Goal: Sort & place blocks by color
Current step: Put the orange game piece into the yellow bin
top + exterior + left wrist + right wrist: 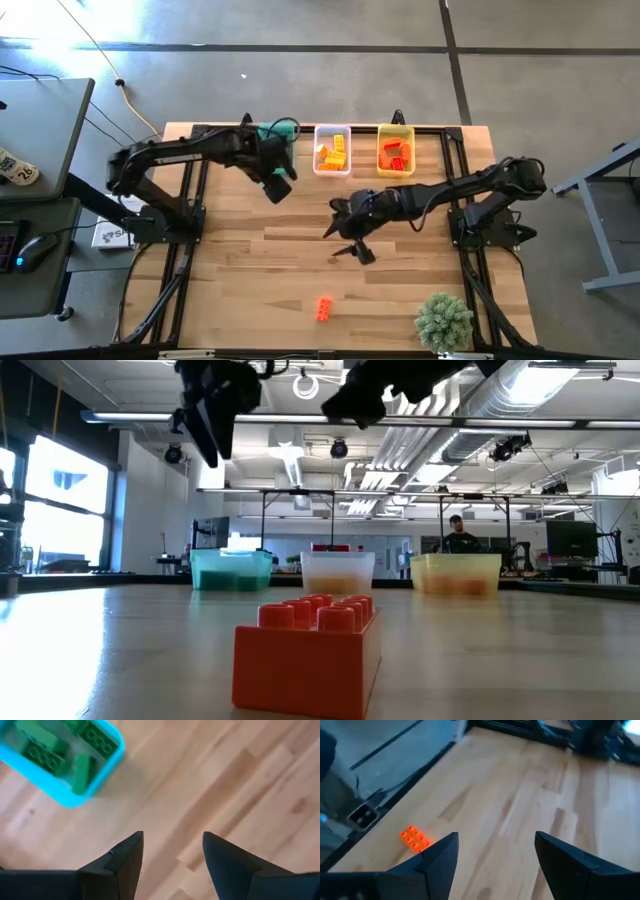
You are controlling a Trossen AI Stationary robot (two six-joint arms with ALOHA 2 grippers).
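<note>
One orange-red block (324, 308) lies flat on the table close to its near edge; it fills the foreground of the low view (308, 650) and shows in the right wrist view (414, 838). Green blocks (45, 747) sit in the teal bin (281, 130), yellow blocks (333, 152) in the clear bin, and orange-red blocks (396, 155) in the yellow bin. My left gripper (280, 185) (172, 837) hangs open above the table, just near of the teal bin. My right gripper (345, 240) (495, 837) is open over the table's middle, far of the lone block.
The three bins stand in a row along the far edge: teal (232, 568), clear (338, 572), yellow (455, 572). A fuzzy green plant (444, 320) stands at the near right corner. Bare wood lies between the bins and the lone block. A person (458, 535) stands in the room behind.
</note>
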